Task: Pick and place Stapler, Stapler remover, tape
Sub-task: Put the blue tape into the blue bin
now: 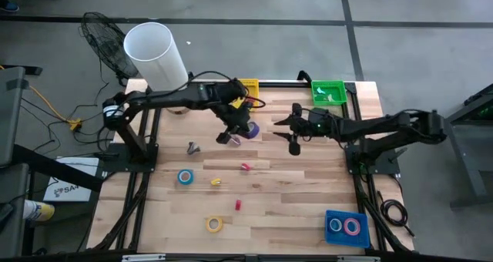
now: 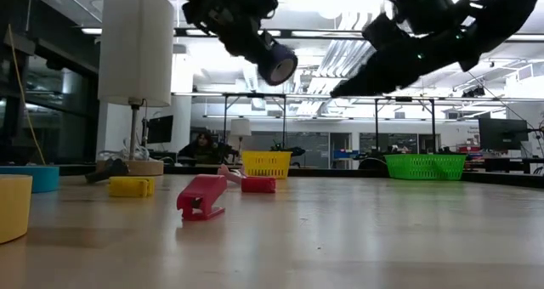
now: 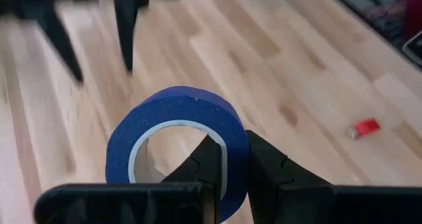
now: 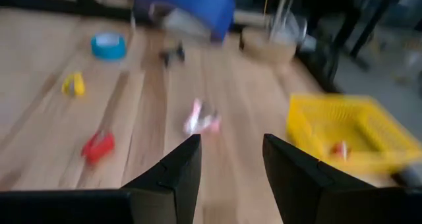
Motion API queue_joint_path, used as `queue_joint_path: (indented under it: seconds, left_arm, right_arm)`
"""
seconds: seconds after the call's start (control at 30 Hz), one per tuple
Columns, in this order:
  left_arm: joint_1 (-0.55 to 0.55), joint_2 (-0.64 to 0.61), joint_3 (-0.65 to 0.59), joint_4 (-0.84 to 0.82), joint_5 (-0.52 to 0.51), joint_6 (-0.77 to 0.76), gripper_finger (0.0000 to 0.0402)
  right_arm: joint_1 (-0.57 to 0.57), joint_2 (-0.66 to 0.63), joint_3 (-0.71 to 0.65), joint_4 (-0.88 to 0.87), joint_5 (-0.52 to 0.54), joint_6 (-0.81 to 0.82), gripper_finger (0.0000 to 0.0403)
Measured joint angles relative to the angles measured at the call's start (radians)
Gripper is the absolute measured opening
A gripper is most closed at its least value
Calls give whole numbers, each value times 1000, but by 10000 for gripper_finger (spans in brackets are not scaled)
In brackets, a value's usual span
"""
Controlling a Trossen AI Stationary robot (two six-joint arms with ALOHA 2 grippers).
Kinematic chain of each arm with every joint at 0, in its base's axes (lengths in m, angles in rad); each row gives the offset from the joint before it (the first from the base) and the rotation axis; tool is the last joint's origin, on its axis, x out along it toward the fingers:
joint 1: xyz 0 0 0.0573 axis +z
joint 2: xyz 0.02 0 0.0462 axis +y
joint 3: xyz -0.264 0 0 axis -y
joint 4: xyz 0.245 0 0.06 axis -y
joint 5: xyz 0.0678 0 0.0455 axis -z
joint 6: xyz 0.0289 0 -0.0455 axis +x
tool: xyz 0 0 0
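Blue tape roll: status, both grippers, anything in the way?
Left gripper shut on blue tape roll, lifted clear of table. Right gripper open, empty, facing it mid-table. Nothing between them.

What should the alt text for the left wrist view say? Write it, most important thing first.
The left gripper is shut on the wall of a blue tape roll, holding it above the wooden table. The right gripper's two dark fingers hang blurred beyond it, and a small red piece lies on the table.
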Motion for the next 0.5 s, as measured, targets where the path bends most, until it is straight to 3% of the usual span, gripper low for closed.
queue_joint_path:
  seconds: [0.23, 0.5]
  left_arm:
    - [1, -28, -131, 319, 153, -90, 33]
    - [0, -29, -185, 520, 164, -155, 33]
  right_arm:
    - [81, 103, 0, 335, 83, -35, 153]
    - [144, 162, -1, 432, 206, -52, 153]
